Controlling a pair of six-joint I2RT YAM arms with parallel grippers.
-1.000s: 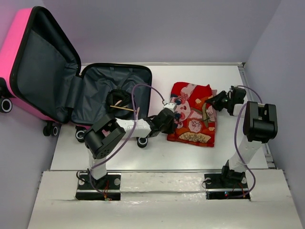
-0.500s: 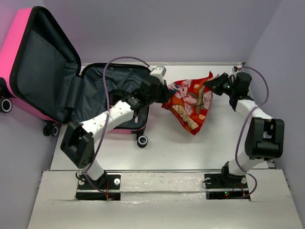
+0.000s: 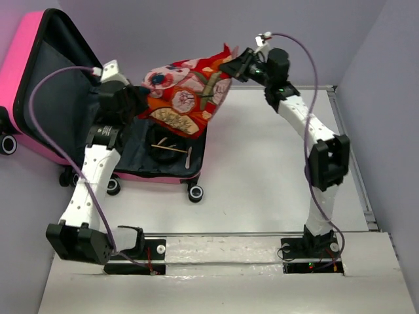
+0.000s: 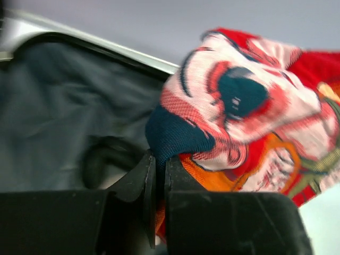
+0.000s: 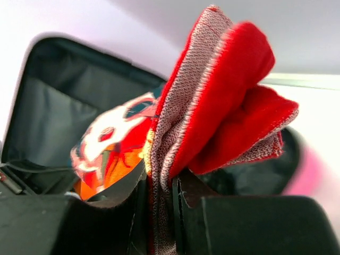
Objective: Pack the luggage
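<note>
Luggage (image 3: 18, 62) comes first, at my far left. It is one hot-pink hard-shell case, open at the far left corner of the table (image 3: 262, 183). Its lid (image 3: 55, 91) stands tilted up past the table's left edge, with the dark grey lining facing me. Its base half lies flat on the table. I count four black wheels (image 3: 195, 193) along its near side. In the base I see one dark round thing (image 3: 160, 157) with thin pale sticks (image 3: 171, 149) on it; how many sticks, I cannot tell.

I have two arms and two grippers in view. My left gripper (image 3: 134, 103) is raised over the base, clenched on one corner of the red patterned cloth (image 3: 186, 91). The left wrist view shows both fingers (image 4: 139, 178) pressed together on a navy fold. There is one cloth, and it hangs in the air between the two grippers, spread above the open base. My right gripper (image 3: 237, 65) is up over the table's far edge, just right of the luggage, pinching the opposite corner. In the right wrist view, bunched red fabric is squeezed between its fingers (image 5: 194, 194).

One white table carries the luggage and both arm bases, which are bolted along its near edge. Plain lavender-grey walls (image 3: 275, 26) close it in on the left, far and right sides.
</note>
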